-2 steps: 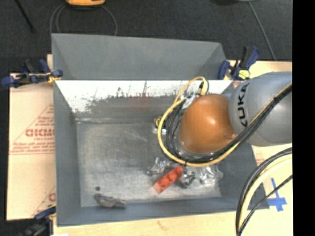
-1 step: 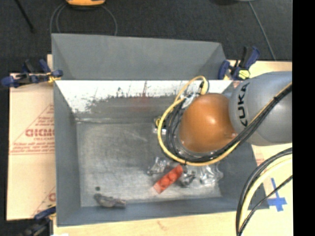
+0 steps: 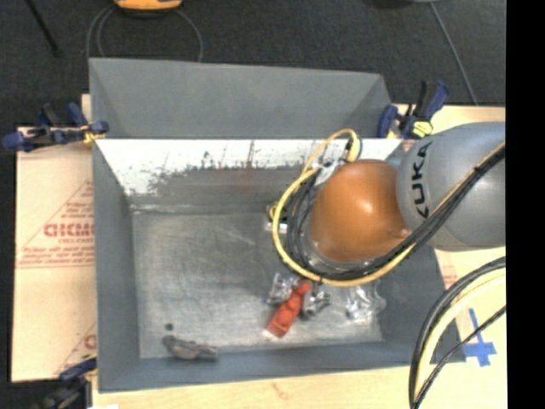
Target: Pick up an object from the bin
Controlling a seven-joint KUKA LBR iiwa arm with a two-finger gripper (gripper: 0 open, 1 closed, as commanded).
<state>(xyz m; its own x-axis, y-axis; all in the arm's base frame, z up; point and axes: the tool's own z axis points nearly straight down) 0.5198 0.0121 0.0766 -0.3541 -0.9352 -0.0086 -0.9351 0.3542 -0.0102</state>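
Camera view: arm [image 3: 460, 186] is reaching into the grey metal bin [image 3: 115, 254] from the right, and its orange wrist cover [image 3: 353, 211] is sitting over the right half of the floor. Yellow and black cables [image 3: 288, 216] are looping around the cover's left side.

Gripper [image 3: 298, 298] is sticking out from under the cover's near edge, low over the floor, right of centre and toward the near wall. Fingers [image 3: 278, 293] are standing apart, one on each side of the far end of a red elongated piece [image 3: 281, 320]. The piece is lying diagonally on the floor, with its near end pointing left toward the near wall. Can't tell whether the fingers are touching it; it isn't looking lifted.

A clear, crinkly, silvery item [image 3: 362, 305] is lying just right of the gripper, partly under the cover's edge.

A small dark grey flat thing [image 3: 189, 348] is lying at the near wall, left of centre, well apart from the gripper.
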